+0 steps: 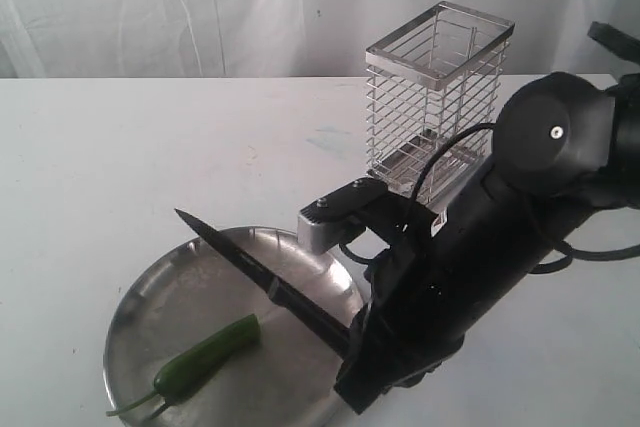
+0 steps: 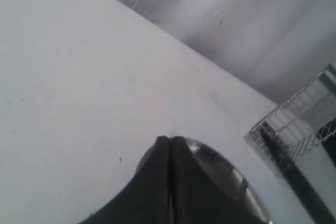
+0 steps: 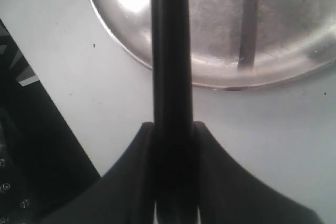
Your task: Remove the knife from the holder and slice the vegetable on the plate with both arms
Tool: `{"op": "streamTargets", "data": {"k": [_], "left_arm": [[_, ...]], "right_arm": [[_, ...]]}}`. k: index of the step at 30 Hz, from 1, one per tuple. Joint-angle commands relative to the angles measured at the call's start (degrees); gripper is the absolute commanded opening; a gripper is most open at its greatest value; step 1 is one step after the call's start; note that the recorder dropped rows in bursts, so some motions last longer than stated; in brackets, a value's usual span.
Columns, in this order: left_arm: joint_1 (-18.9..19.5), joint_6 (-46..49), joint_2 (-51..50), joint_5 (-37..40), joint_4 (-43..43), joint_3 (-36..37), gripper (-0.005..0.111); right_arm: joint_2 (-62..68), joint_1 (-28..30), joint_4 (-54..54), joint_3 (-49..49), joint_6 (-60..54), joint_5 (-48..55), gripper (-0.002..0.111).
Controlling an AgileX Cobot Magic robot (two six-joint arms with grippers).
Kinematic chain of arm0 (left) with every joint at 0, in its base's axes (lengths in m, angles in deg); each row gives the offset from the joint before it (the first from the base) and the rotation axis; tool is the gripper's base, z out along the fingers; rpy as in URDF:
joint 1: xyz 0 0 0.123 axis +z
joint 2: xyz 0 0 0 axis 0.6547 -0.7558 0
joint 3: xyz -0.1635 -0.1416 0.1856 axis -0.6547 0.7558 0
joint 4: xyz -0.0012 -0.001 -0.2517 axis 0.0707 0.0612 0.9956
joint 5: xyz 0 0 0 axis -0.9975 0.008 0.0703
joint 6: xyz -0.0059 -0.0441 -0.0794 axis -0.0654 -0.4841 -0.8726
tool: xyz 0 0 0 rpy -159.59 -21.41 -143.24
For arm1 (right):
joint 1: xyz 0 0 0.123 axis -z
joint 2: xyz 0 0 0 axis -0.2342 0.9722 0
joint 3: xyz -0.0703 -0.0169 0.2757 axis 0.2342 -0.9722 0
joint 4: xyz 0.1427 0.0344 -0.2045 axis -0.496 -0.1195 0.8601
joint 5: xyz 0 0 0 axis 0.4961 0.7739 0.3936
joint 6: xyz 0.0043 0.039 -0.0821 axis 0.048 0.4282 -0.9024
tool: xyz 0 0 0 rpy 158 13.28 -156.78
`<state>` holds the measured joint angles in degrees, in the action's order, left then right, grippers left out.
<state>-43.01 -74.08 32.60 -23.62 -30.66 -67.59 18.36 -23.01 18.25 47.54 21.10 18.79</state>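
Black right pincer, angled low, clamps knife over plate; left pincer together.

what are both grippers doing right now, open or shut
Left gripper: shut, holding nothing.
Right gripper: shut on the knife handle, blade over the plate.

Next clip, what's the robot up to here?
The right gripper is shut on the knife, holding it out over the steel plate. A green chili pepper lies whole on the plate, below and beside the blade, not yet sliced. The wire holder stands behind on the white table. The left gripper is shut on nothing, held well above the table.
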Motion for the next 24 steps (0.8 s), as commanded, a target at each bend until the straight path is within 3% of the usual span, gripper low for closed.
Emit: {"op": "streamTargets", "data": {"k": [1,3,4,6,8,10,13,15,19,20,24], "left_arm": [[-0.3,-2.9,0.3,-23.0,1.1,0.1,0.000],[-0.3,-4.7,0.3,-40.6,3.5,0.1,0.000],[-0.3,-4.6,-0.2,-45.7,5.5,-1.3,0.000],[-0.3,-4.6,-2.3,-46.3,7.6,-7.1,0.000],[-0.3,-4.2,-5.4,-39.6,2.9,-13.6,0.000],[-0.3,-3.9,-9.8,-30.3,-13.1,-21.1,0.000],[-0.3,-10.2,-19.7,-20.3,-53.7,-28.3,0.000],[-0.3,-23.2,-27.5,-18.9,-77.6,-29.3,0.000],[-1.5,-54.4,-41.9,-19.9,-112.6,-27.8,0.000],[-2.1,-61.0,-45.3,-22.3,-118.1,-27.3,0.000],[-2.0,-65.7,-55.9,-26.3,-118.1,-25.1,0.000]], "right_arm": [[-0.4,-0.6,2.9,0.0,3.1,-2.2,0.000],[-0.4,-0.6,3.9,0.0,5.0,-3.9,0.000],[-0.3,-0.6,3.9,0.0,5.8,-4.9,0.000],[-0.3,-0.6,3.9,0.0,5.8,-5.1,0.000],[0.1,-0.6,3.9,0.0,5.8,-5.1,0.000],[0.5,-0.6,3.9,0.0,5.8,-5.1,0.000],[1.0,-0.6,3.9,0.0,6.1,-6.6,0.000],[1.0,-0.6,3.9,0.0,8.4,-8.2,0.000],[1.0,-0.6,5.3,0.0,10.0,-9.7,0.000],[1.0,-0.6,6.5,0.0,10.7,-9.7,0.000],[1.0,-0.6,15.2,0.0,18.0,-10.7,0.000]]}}
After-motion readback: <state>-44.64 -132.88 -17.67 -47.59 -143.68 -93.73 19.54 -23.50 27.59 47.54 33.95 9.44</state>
